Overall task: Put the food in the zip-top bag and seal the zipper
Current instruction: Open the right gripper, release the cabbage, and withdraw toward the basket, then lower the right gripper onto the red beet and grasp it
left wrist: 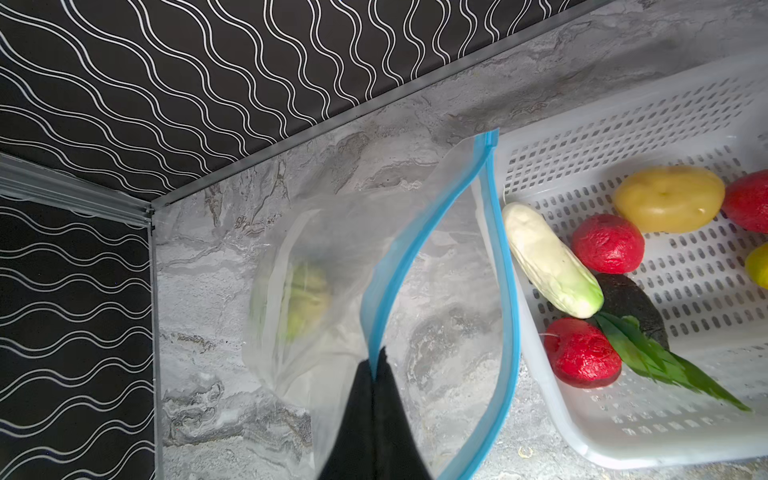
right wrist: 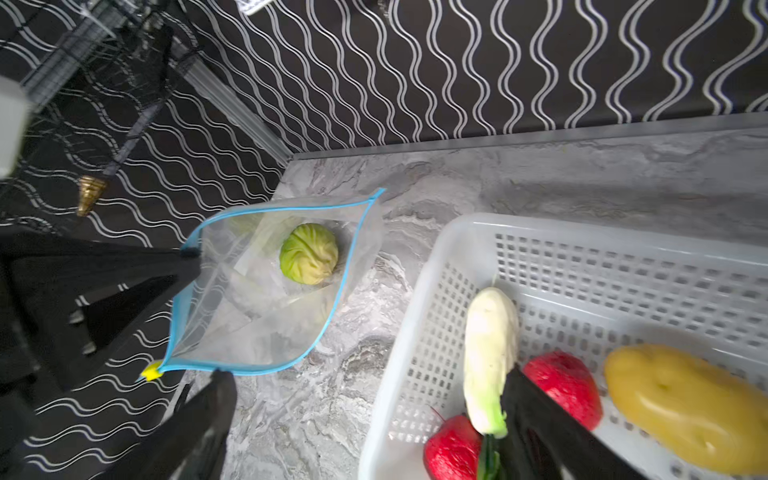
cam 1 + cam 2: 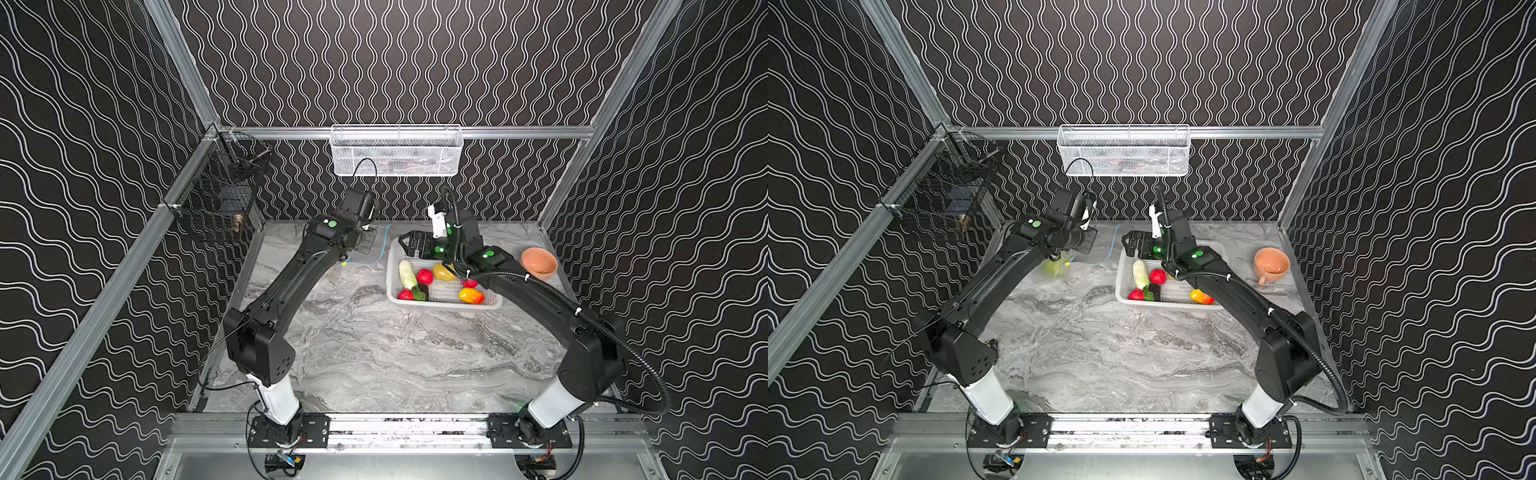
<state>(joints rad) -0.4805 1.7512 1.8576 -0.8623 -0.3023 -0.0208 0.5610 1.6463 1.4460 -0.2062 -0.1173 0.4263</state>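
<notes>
Plastic film may sag shut: only the left end effector, clamped on the zipper, props open the bag holding the melon, while the wide, empty right end effector hovers by the radish.

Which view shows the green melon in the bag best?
The right wrist view: the green melon shows whole and sharp inside the open bag. The left wrist view shows it only blurred behind plastic. In a top view it is a faint green patch.
</notes>
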